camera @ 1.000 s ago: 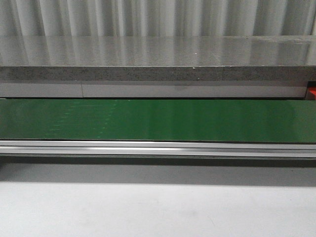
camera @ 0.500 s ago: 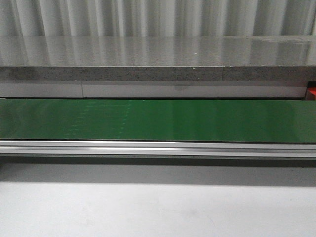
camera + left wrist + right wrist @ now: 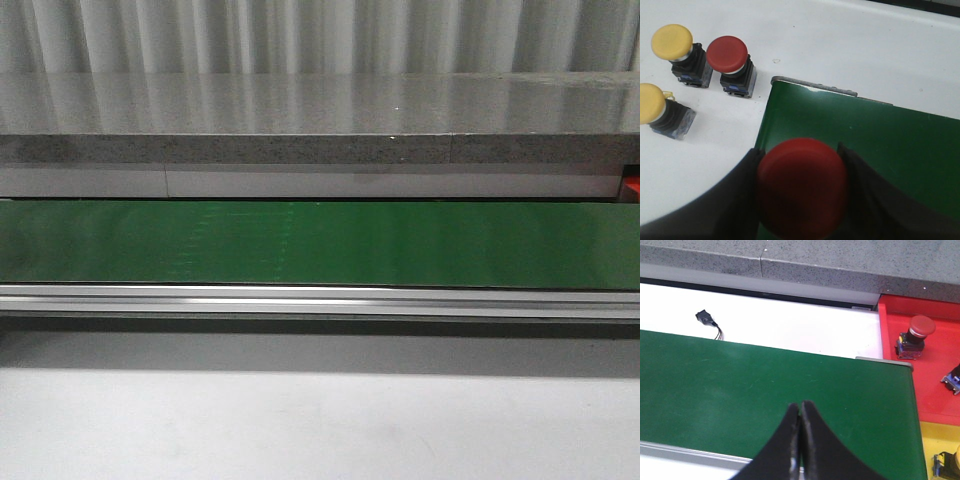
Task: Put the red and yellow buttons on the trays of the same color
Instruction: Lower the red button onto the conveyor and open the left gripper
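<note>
The long green conveyor belt [image 3: 865, 150] lies under the left gripper [image 3: 801, 167], its fingers clamped on a red mushroom-head push button [image 3: 802, 187] — rigid, light, smooth-capped, best held by its sides. At ten o'clock stand loose buttons. The right gripper [image 3: 800, 412] is pressed together, empty.

An industrial sorting test cell: a green conveyor belt [image 3: 320, 243] with an aluminium side rail [image 3: 320, 298] runs across a white worktop [image 3: 320, 425], backed by a speckled stone ledge [image 3: 320, 148] and corrugated metal wall [image 3: 320, 35].
</note>
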Robot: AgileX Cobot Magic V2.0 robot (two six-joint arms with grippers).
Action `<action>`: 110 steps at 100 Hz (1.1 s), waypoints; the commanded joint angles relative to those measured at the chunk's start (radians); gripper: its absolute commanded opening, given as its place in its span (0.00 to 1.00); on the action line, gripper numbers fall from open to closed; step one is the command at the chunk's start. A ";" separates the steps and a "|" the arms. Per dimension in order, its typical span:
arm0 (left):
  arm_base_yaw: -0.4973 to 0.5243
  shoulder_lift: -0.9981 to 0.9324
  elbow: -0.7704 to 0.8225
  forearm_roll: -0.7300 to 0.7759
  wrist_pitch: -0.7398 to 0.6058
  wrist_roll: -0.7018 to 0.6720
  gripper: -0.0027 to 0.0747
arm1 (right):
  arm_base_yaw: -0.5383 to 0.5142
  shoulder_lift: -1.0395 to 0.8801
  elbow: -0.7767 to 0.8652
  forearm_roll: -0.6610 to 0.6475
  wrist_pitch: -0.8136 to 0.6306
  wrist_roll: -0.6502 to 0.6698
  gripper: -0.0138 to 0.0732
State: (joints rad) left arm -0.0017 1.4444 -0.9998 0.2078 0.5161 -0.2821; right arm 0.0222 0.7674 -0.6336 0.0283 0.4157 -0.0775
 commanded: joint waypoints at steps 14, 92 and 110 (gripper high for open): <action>-0.009 0.008 -0.013 0.006 -0.111 -0.002 0.01 | 0.002 -0.010 -0.033 -0.003 -0.068 -0.009 0.08; -0.015 0.078 -0.013 -0.008 -0.118 -0.002 0.82 | 0.002 -0.010 -0.033 -0.003 -0.068 -0.009 0.08; -0.038 0.029 -0.017 -0.010 -0.103 -0.002 0.87 | 0.002 -0.010 -0.033 -0.003 -0.068 -0.009 0.08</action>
State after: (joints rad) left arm -0.0227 1.5454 -0.9867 0.2014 0.4527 -0.2815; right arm 0.0222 0.7674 -0.6336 0.0283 0.4176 -0.0775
